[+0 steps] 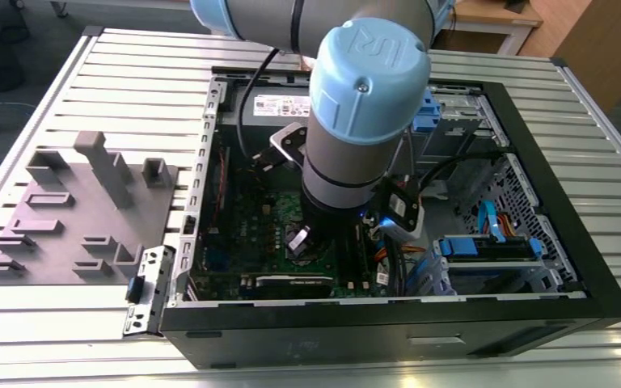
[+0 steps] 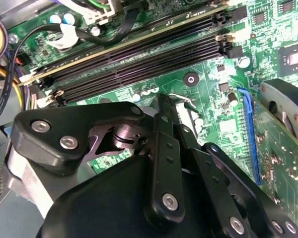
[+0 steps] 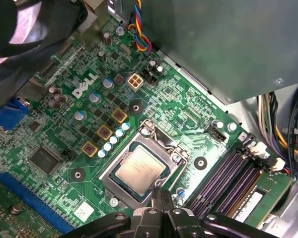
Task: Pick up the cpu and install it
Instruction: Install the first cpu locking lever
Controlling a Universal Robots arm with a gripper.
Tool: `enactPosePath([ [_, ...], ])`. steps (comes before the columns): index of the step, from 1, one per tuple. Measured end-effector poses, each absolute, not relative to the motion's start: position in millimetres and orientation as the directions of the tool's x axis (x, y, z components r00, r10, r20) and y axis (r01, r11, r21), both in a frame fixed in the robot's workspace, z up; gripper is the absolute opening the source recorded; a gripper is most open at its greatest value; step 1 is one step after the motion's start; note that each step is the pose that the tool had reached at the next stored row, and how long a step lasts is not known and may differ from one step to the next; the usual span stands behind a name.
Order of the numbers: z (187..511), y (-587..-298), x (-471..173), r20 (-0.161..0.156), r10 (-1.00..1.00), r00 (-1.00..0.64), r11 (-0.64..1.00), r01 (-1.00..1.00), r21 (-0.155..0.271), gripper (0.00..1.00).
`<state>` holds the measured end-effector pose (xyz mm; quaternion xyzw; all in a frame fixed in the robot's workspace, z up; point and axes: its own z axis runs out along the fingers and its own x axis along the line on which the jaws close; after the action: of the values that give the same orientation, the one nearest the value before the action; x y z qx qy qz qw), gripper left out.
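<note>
You've got white lettering printed on the green board point(image 3: 188, 124) and a white label on the grey box point(image 1: 278, 103) at the case's point(image 1: 569, 267) back, but I'm not reading either off. In the first wrist view the cpu point(image 3: 140, 170) is sitting flat in its socket frame point(image 3: 176, 157), silver top up, at about 11 o'clock from the gripper point(image 3: 161, 208) and just beside its tips. Fingers point(image 3: 165, 201) look pinched together on nothing.

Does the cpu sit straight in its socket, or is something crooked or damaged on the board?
Nothing stands out. In the first wrist view the cpu lies flat and square inside the socket frame, with the gripper just beside it.
</note>
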<state>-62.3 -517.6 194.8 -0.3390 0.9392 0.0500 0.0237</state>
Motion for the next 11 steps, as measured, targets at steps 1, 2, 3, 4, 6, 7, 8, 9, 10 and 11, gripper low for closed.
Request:
enactPosePath([
  [1, 193.6, -517.8, -62.3, -0.078, -0.633, -0.770, 0.767, -0.637, 0.077, 0.11],
  [2, 192.7, -517.8, -62.3, -0.078, -0.632, -0.771, 0.767, -0.636, 0.077, 0.11],
  [3, 192.2, -517.9, -62.3, -0.078, -0.631, -0.772, 0.768, -0.636, 0.077, 0.11],
  [4, 191.8, -517.9, -62.3, -0.078, -0.631, -0.772, 0.768, -0.636, 0.077, 0.11],
  [6, 191.0, -517.9, -62.3, -0.077, -0.631, -0.772, 0.769, -0.635, 0.077, 0.11],
  [7, 190.5, -517.9, -62.3, -0.077, -0.630, -0.772, 0.769, -0.635, 0.077, 0.11],
  [8, 190.0, -518.0, -62.2, -0.077, -0.630, -0.773, 0.769, -0.635, 0.077, 0.11],
  [9, 189.4, -518.0, -62.2, -0.077, -0.630, -0.773, 0.769, -0.635, 0.077, 0.11],
  [10, 188.9, -518.1, -62.1, -0.077, -0.630, -0.773, 0.769, -0.635, 0.077, 0.11],
  [11, 188.4, -518.2, -61.9, -0.078, -0.630, -0.773, 0.769, -0.635, 0.077, 0.11],
])
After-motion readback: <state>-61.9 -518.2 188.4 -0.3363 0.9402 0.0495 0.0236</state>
